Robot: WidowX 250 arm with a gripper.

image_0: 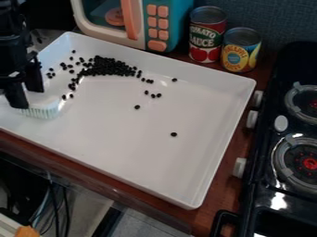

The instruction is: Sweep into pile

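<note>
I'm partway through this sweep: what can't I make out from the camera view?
All in the camera view:
- Brush handle: hidden by the gripper, so its grip can't be judged.
- Piled black pieces: too small and tightly packed to count.
- White tray: its left corner is cut off by the left edge.
- Toy microwave: top cut off by the top edge.
- Stove: far side cut off by the right edge.

Toy kitchen: stove [302, 128], microwave [140, 25]

Printed labels [204, 40] wrap the tomato sauce can [208, 17] and pineapple can [242, 38].
</note>
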